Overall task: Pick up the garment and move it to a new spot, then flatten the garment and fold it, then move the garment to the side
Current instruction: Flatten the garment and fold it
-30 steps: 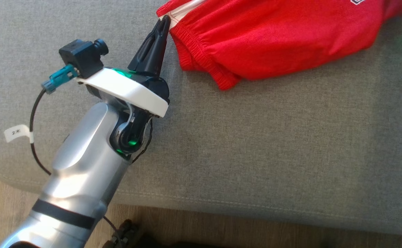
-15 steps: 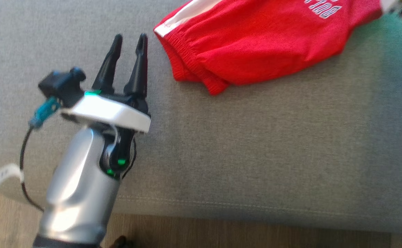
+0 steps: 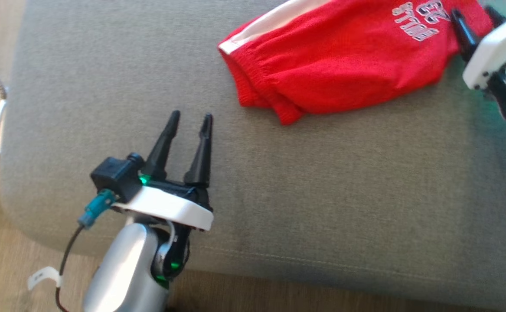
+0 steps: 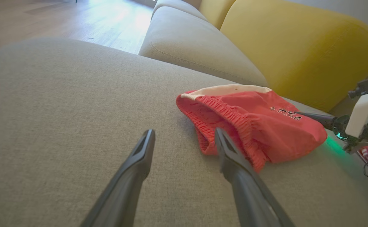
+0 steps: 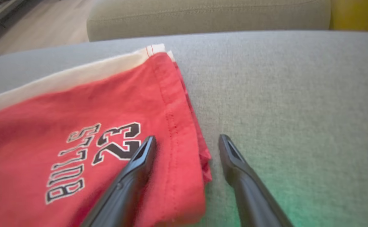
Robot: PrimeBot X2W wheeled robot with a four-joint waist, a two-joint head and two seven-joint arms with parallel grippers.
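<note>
Red garment [image 3: 344,65] lies on grey cushion [image 3: 279,195]; yellow backrest [image 4: 297,47] behind.

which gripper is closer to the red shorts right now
The right gripper: it stands open astride the hem of the red shorts. The left gripper is open too, but apart from them, over the bare grey cushion.
</note>
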